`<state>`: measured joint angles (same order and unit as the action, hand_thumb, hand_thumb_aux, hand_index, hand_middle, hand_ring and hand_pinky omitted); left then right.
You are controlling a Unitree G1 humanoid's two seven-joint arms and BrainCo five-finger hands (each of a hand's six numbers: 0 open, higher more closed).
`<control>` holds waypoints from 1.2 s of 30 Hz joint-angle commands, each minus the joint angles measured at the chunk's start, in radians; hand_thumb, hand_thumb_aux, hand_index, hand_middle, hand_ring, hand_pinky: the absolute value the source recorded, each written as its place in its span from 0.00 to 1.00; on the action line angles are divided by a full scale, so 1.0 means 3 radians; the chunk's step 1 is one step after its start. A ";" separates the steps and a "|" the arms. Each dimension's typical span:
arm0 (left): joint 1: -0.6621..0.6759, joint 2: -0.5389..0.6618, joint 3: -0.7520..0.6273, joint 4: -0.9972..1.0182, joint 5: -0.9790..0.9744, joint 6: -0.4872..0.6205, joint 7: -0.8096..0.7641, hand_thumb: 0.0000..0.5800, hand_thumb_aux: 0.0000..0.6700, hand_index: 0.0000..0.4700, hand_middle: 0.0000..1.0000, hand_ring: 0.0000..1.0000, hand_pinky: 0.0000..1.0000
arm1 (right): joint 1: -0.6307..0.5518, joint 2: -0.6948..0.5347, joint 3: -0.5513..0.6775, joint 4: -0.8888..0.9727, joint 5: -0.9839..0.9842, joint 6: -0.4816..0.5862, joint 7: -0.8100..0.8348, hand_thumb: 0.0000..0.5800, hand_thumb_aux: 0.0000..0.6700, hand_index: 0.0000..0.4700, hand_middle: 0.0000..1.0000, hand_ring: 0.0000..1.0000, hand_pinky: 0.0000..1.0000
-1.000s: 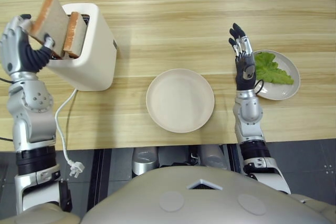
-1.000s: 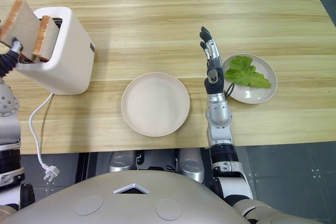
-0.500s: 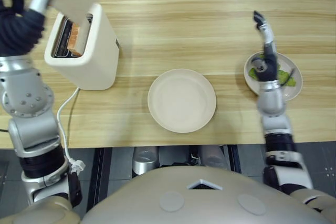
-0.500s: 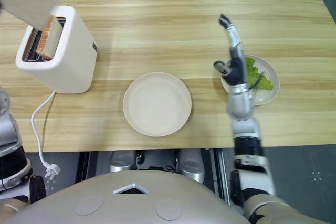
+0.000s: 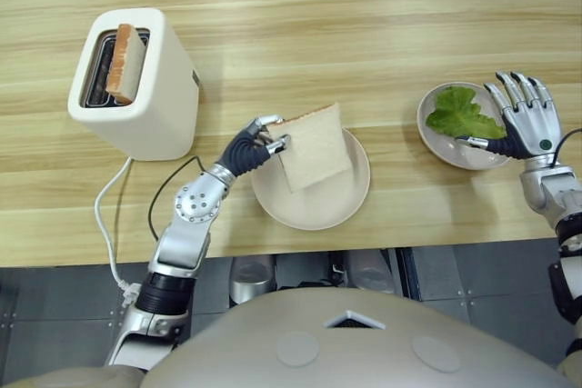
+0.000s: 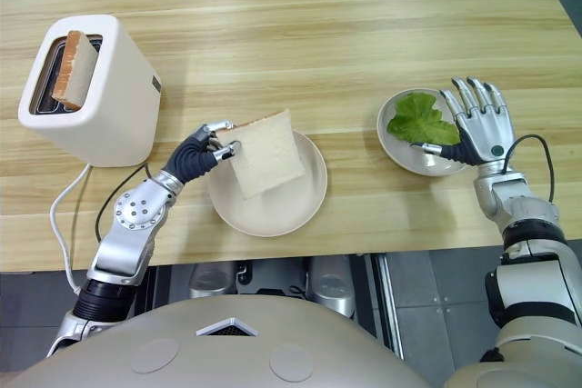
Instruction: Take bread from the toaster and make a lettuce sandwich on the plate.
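The left hand [image 5: 253, 143] pinches a slice of bread [image 5: 314, 145] by its edge and holds it tilted over the round plate [image 5: 309, 221]; whether its lower corner touches the plate I cannot tell. This looks like the step of laying down the first slice. The next move calls for levelling the bread, lowering it flat onto the middle of the plate and then letting go.

A second slice [image 5: 125, 50] stands in the slot of the white toaster [image 5: 150, 102], to the robot's left on the table [image 5: 364, 24]. The right hand [image 5: 523, 120] is spread wide and holds nothing. It sits at the edge of the small dish [image 5: 455, 157], just beside the lettuce leaf [image 5: 457, 113], well placed to pick the leaf up afterwards.
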<state>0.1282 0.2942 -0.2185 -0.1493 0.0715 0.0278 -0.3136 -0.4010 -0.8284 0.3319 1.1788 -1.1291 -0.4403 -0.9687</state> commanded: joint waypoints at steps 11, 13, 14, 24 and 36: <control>-0.0210 0.0407 -0.0199 0.0366 0.0404 -0.0089 -0.0281 0.82 0.58 0.57 1.00 1.00 1.00 | -0.0347 0.0073 0.0643 0.0376 0.0118 0.0105 0.0101 0.00 0.00 0.00 0.00 0.00 0.00; -0.0206 0.0399 -0.0330 0.0454 0.0573 -0.0135 -0.0229 0.00 0.00 0.00 0.09 0.09 0.09 | -0.0389 0.0106 0.0680 0.0414 0.0150 0.0100 0.0186 0.00 0.00 0.00 0.00 0.00 0.00; -0.0202 0.0382 -0.0371 0.0489 0.0629 -0.0154 -0.0197 0.00 0.00 0.00 0.00 0.00 0.00 | -0.0407 0.0121 0.0685 0.0439 0.0182 0.0094 0.0241 0.00 0.00 0.00 0.00 0.00 0.00; -0.0249 0.0388 -0.0343 0.0547 0.0926 -0.0156 0.0003 0.00 0.00 0.00 0.00 0.00 0.00 | -0.0535 0.0257 0.0795 0.0572 0.0392 0.0112 0.0736 0.90 0.68 0.67 0.00 0.00 0.00; -0.0218 0.0414 -0.0102 0.0359 0.0894 -0.0114 0.0072 0.00 0.00 0.00 0.00 0.00 0.00 | -0.0597 0.0353 0.0868 0.0582 0.0518 0.0057 0.0850 1.00 1.00 0.98 0.00 0.00 0.00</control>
<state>0.0543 0.4168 -0.2600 -0.0303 0.3423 -0.0183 -0.2908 -0.5787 -0.7347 0.5742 1.3456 -0.9792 -0.4135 -0.7235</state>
